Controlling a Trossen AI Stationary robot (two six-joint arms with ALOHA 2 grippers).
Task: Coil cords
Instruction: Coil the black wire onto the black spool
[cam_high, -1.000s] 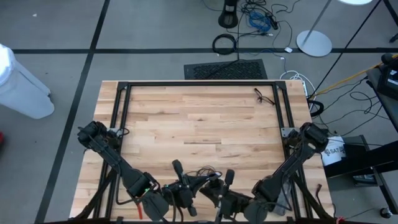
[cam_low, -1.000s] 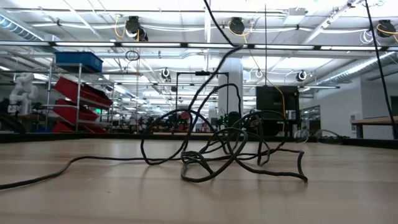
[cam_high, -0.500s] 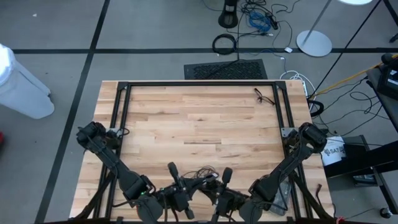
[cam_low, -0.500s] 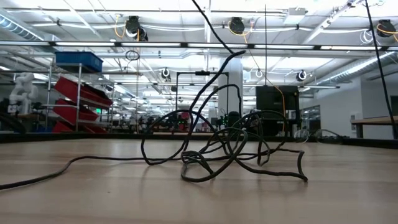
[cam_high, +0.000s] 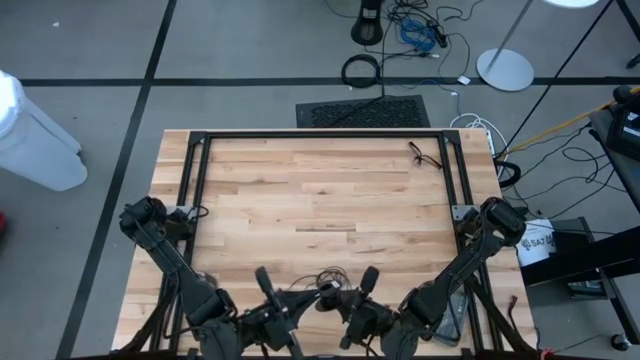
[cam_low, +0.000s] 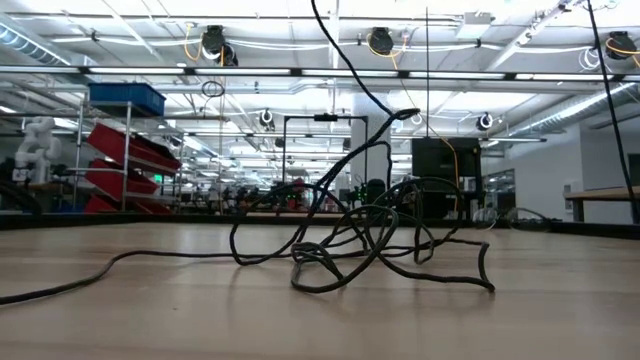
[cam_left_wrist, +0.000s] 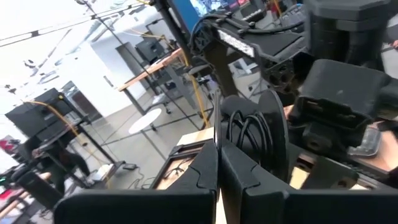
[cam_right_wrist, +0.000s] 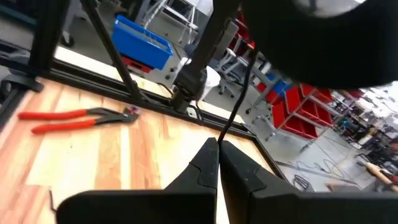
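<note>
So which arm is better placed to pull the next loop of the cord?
Probably right. The right end effector is shut with the cord running from its tips, ready to draw it. The left end effector is shut, seemingly on nothing.

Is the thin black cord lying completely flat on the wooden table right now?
No, the thin black cord sits in a tangle on the wooden table, with one strand rising out of frame.

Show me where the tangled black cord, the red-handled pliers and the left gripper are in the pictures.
cord (cam_low: 350, 250), low view, on the tangled loops lying on the table.
pliers (cam_right_wrist: 74, 115), right wrist view, on the red handles.
left gripper (cam_left_wrist: 219, 163), left wrist view, where the shut fingertips meet.
</note>
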